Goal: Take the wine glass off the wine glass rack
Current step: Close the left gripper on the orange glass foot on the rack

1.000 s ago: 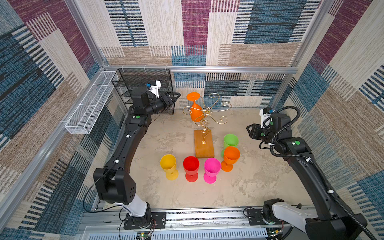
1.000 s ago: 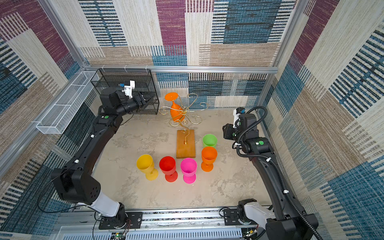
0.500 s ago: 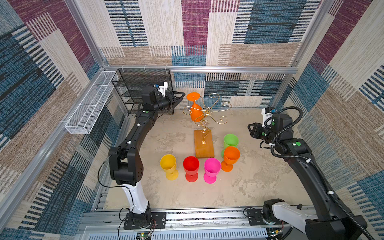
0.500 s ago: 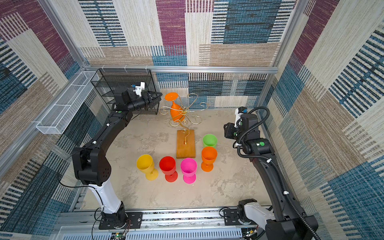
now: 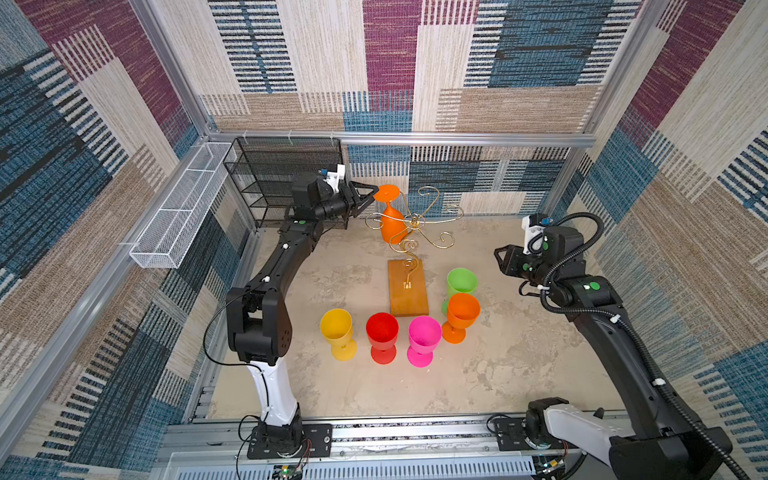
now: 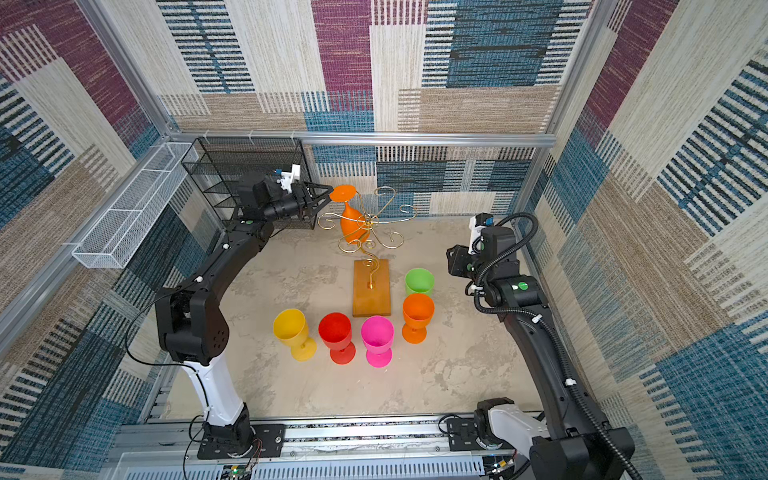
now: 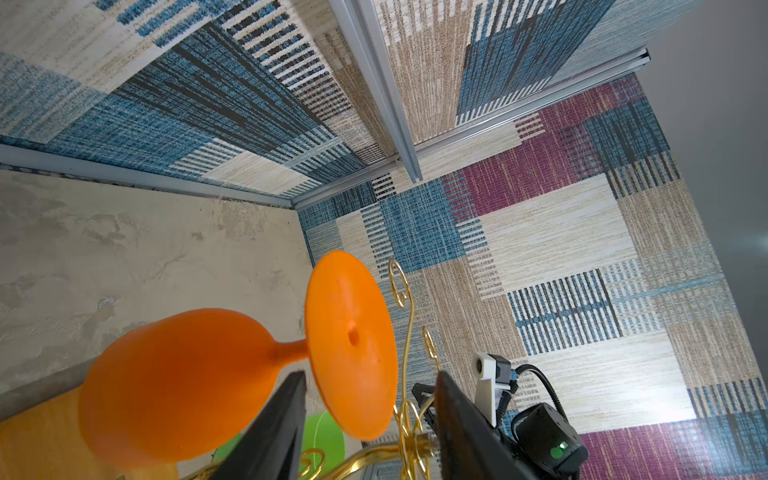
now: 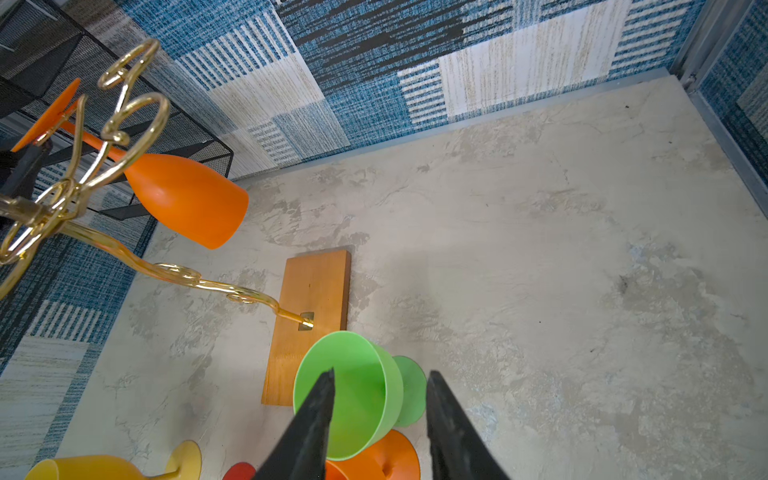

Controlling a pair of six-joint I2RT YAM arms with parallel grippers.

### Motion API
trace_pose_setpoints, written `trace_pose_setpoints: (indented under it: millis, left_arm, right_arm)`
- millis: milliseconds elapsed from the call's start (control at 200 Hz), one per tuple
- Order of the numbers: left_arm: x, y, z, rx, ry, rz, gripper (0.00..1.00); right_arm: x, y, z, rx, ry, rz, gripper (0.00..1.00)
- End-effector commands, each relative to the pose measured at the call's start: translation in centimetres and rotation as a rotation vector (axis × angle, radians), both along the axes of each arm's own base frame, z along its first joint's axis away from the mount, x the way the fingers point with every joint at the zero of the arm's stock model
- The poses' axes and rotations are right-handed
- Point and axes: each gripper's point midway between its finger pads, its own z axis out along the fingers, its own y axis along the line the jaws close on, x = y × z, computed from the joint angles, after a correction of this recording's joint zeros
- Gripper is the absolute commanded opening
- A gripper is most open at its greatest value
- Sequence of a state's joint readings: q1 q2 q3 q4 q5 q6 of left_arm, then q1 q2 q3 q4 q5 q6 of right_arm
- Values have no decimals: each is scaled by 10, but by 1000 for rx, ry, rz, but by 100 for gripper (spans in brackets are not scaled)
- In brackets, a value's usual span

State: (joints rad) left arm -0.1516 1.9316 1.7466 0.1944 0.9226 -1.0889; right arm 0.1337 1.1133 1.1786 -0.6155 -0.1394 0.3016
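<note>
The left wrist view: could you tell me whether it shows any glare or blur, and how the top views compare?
Left wrist view: a pale glare patch on the grey panel; the orange wine glass is sharp, the dark fingers show little detail. Both top views: even light, faint shadows, no glare.

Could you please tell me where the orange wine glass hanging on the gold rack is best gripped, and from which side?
Probably its flat foot, pinched across the disc from the left hand's side. The wine glass hangs bowl down, so the foot sits exposed above the rack; scrolls crowd the bowl.
</note>
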Motion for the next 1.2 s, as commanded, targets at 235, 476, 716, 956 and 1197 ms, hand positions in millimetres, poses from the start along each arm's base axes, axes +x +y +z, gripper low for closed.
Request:
trace_pose_setpoints:
  millis: [235, 476, 716, 956, 1197]
  left_arm:
    - [0, -5, 6, -11, -26, -30, 46]
    - [2, -7, 2, -14, -20, -39, 37]
    - [1, -8, 2, -12, -18, -45, 23]
    - [-1, -6, 8, -24, -25, -46, 6]
    - [-4, -3, 21, -58, -36, -54, 0]
  right_arm:
    - [4, 1, 10, 4, -47, 6, 39]
    - [4, 0, 9, 3, -44, 6, 39]
    - [3, 0, 8, 5, -42, 5, 39]
    - [2, -1, 9, 7, -47, 2, 39]
    - [0, -1, 9, 9, -47, 3, 39]
